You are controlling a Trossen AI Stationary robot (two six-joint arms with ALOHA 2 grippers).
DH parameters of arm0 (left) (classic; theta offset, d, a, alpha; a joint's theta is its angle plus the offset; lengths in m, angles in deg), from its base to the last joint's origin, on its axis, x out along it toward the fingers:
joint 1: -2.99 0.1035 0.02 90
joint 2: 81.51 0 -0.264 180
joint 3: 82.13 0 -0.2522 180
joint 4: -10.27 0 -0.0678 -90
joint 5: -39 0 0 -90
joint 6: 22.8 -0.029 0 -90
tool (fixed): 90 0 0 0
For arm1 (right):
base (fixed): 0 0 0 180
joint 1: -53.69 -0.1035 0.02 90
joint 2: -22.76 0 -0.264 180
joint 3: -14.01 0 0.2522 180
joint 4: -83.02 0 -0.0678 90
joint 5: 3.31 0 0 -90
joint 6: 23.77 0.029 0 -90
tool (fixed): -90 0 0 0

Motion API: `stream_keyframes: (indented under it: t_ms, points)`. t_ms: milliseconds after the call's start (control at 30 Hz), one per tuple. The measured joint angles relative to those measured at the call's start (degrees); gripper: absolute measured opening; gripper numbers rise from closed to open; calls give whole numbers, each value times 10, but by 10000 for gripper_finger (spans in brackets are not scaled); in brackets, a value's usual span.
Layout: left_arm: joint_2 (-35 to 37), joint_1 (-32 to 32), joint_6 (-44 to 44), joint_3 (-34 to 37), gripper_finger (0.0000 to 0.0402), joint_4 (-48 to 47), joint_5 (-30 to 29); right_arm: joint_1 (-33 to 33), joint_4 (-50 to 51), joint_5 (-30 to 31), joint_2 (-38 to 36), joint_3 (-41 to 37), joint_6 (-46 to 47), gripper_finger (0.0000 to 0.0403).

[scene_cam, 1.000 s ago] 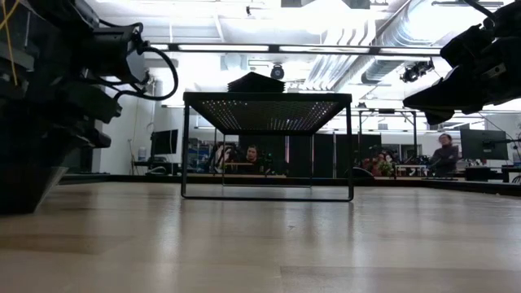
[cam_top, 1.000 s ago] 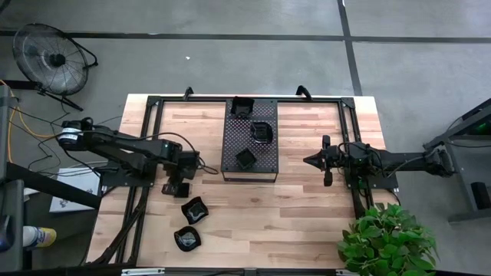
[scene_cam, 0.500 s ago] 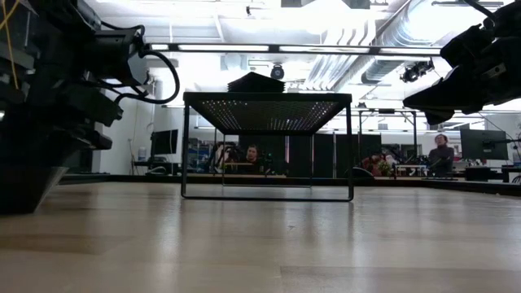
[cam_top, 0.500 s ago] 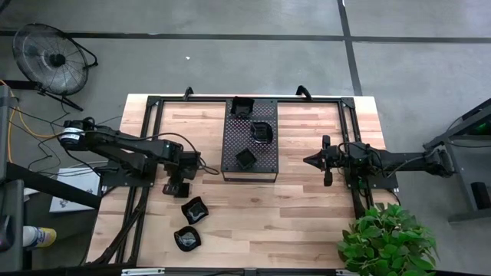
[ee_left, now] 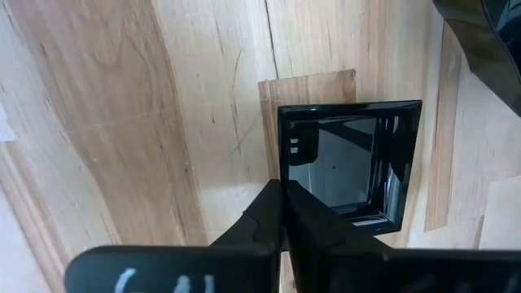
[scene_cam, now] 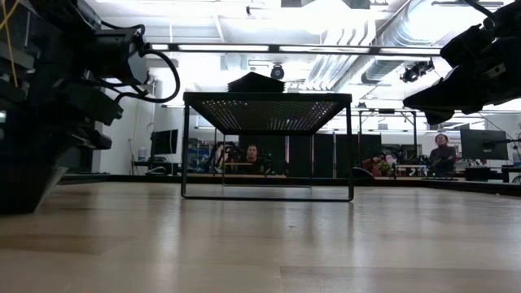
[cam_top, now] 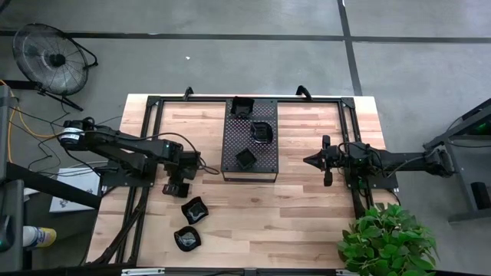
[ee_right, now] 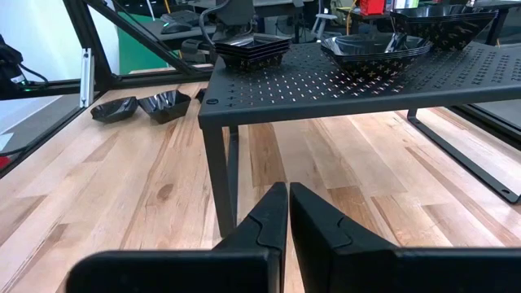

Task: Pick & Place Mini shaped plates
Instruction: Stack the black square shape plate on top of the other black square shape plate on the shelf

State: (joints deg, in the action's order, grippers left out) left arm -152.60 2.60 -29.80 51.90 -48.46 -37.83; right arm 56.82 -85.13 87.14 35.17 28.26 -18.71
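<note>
A square glossy black mini plate [ee_left: 350, 159] lies flat on the wooden table, left of the perforated tray [cam_top: 249, 139]. My left gripper [cam_top: 178, 186] [ee_left: 283, 195] is down at this plate, shut on its rim. Two more mini plates [cam_top: 194, 209] [cam_top: 186, 238] rest on the table nearer the front edge. Three stacks of plates [cam_top: 242, 107] [cam_top: 261, 132] [cam_top: 245, 159] sit on the tray. My right gripper [cam_top: 326, 161] [ee_right: 287, 195] hovers shut to the right of the tray, holding nothing. My left gripper pinches one side wall of the square plate [ee_left: 282, 175] between its two fingers, one finger inside the dish and one outside. The fingers come from above, pointing down. The plate lies flat with its bottom on the table.
The raised tray [scene_cam: 267, 102] stands on thin legs at the table's middle back. Black frame rails [cam_top: 146, 138] [cam_top: 354, 153] run along both sides of the table. A potted plant [cam_top: 387, 241] stands at the front right corner. People [scene_cam: 444, 155] are in the room behind.
My left gripper has shut on the square plate's rim without leaving its place. The plate stays flat on the table.
</note>
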Motion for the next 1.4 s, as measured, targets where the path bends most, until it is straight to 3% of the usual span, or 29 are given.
stream_keyframes:
  t_ms: [400,900,1267,1400]
  points:
    - [0,0,-1,-39,0,-46,-6,0,0,0,0,0,0,12]
    - [0,0,0,-164,0,-125,-44,0,0,0,0,0,0,12]
    - [0,0,77,-259,0,-138,-35,0,0,0,0,0,0,12]
    - [0,0,144,-290,0,-116,-53,0,0,0,0,0,0,12]
